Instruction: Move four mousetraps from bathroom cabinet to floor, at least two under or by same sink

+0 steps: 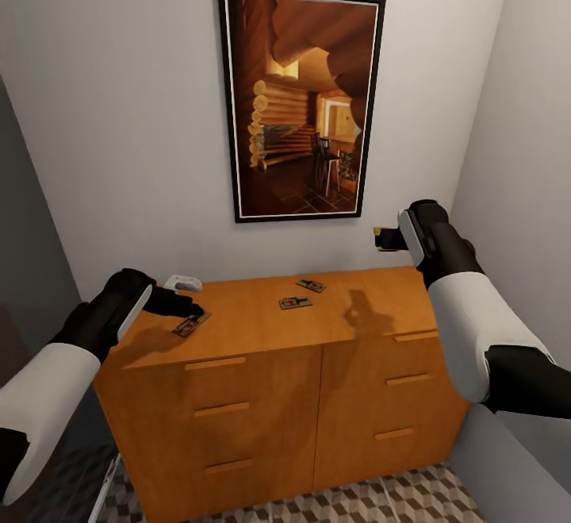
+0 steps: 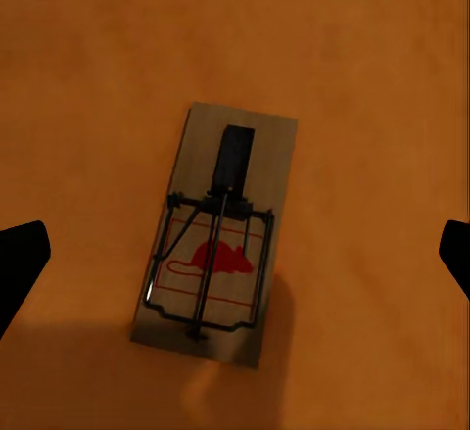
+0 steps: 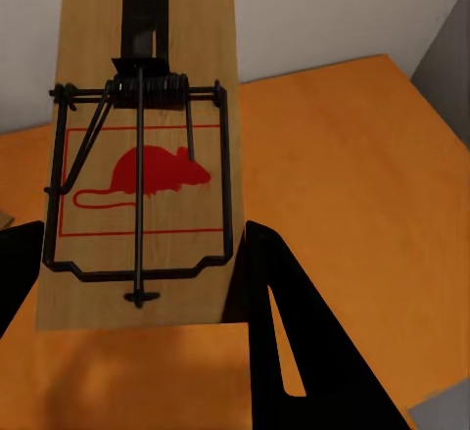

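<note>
The orange-brown cabinet (image 1: 262, 396) stands against the wall. Three mousetraps lie on its top: one at the left end (image 1: 191, 324), two near the middle (image 1: 295, 301) (image 1: 311, 286). My left gripper (image 1: 182, 307) hovers just over the left mousetrap (image 2: 220, 239), open, with its fingertips (image 2: 20, 265) wide on either side of the board. My right gripper (image 1: 393, 239) is raised above the cabinet's right end, shut on another mousetrap (image 3: 147, 156); this board (image 1: 386, 238) sticks out from between the fingers (image 3: 289, 332). A strip of the bathroom floor (image 1: 357, 499) shows below the cabinet.
A framed picture (image 1: 301, 102) of a log interior hangs on the wall above the cabinet. A side wall (image 1: 523, 150) closes in on the right, and a grey panel (image 1: 24, 253) on the left. The cabinet's drawer fronts are shut.
</note>
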Controlling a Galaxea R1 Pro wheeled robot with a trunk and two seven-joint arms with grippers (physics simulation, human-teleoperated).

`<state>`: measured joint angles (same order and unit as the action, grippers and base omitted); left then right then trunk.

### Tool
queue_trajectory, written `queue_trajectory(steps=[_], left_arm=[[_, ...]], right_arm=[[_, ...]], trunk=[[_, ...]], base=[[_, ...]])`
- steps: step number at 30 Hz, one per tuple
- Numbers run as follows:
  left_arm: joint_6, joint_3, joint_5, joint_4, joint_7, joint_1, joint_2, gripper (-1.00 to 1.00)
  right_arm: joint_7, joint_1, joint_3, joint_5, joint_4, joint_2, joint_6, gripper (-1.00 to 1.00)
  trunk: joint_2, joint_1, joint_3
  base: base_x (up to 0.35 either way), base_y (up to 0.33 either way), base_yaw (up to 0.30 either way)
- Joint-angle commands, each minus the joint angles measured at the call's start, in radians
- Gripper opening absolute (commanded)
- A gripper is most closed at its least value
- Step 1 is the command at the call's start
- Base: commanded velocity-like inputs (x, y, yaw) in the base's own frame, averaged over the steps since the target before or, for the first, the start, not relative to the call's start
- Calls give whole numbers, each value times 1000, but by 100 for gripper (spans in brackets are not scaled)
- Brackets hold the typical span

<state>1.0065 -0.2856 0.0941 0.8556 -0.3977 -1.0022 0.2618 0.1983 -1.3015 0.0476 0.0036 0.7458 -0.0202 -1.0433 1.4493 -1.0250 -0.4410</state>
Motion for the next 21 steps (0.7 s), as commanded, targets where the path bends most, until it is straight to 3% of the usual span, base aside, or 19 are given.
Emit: queue_trajectory(steps=[1, 8, 21], left_arm=[[5, -4, 10, 2, 5, -1, 2, 100], [7, -4, 9, 3, 4, -1, 5, 100], [0, -6, 10, -7, -1, -1, 9, 100]], right_arm=[[3, -1, 1, -2, 1, 0, -4, -100], [4, -1, 0, 3, 1, 0, -4, -100], [6, -1, 0, 4, 1, -1, -4, -100]], trunk=[[1, 0, -1], [1, 0, -1], [1, 0, -1]], base=[[0, 0, -69], [0, 0, -121], [0, 0, -10]])
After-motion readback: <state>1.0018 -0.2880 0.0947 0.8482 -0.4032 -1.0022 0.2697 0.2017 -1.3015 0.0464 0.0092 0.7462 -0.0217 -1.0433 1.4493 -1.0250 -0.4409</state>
